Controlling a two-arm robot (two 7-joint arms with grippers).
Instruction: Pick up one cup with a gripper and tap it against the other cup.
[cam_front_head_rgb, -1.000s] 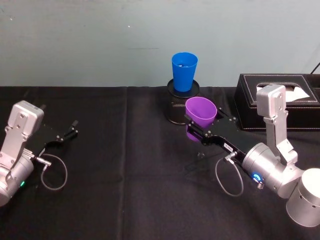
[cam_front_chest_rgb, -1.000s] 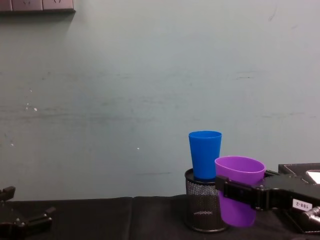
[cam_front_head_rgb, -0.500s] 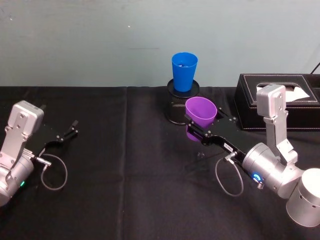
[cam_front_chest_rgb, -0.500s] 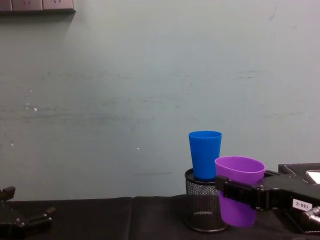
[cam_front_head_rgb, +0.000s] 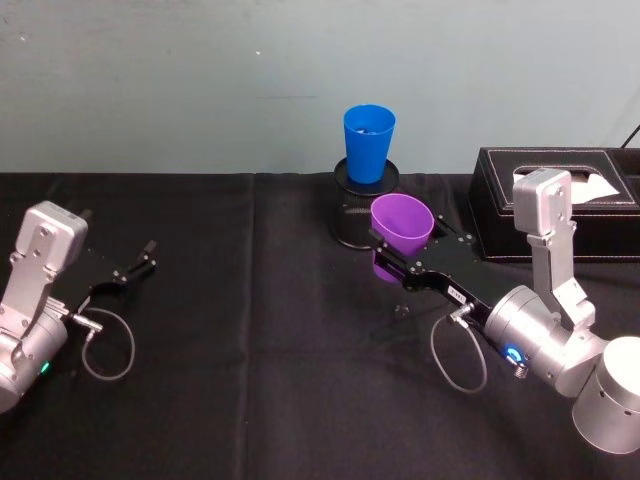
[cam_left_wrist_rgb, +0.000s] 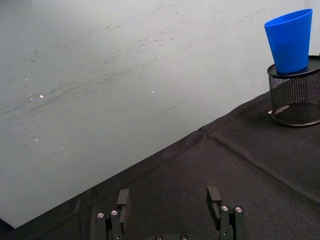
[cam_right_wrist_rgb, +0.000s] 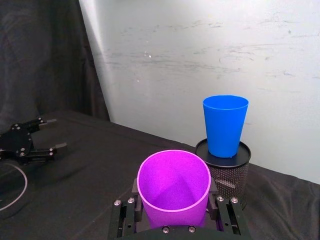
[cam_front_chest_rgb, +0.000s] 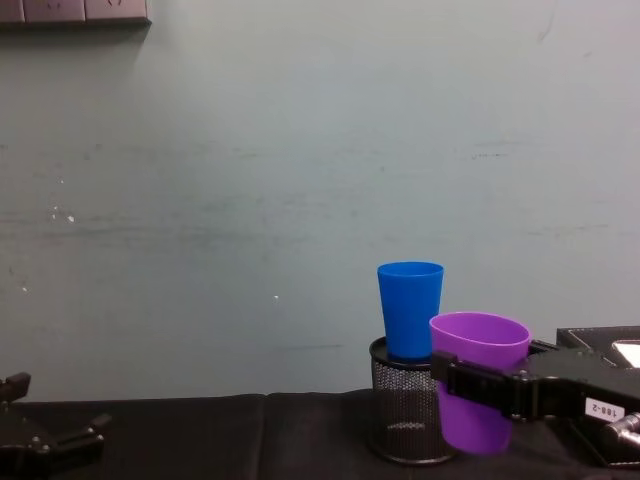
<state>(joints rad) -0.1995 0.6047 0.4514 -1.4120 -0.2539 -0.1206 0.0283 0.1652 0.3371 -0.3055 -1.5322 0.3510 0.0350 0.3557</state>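
**Purple cup hangs just short of the blue one, with hardly a twitch in the last second**

Far left, the left hand (cam_front_head_rgb: 138, 262) sits parked low over the black bench (cam_front_head_rgb: 250, 350), jaws spread and released, nothing in them. Moving along, the blue cup (cam_front_head_rgb: 368, 142) stands upright on top of the black wire-mesh pen holder (cam_front_head_rgb: 352, 225), undisturbed. Just in front of it and slightly right is the purple cup (cam_front_head_rgb: 402, 224), upright with its mouth open to the ceiling. The right hand (cam_front_head_rgb: 400, 255) is clenched around its wall, a flat finger on each side, and it looks lifted clear of the bench. Compared with a moment ago, the cup has barely shifted. The two cups are near but still apart, so the tap isn't made yet. A short push forward and slightly up should bring purple wall against blue.
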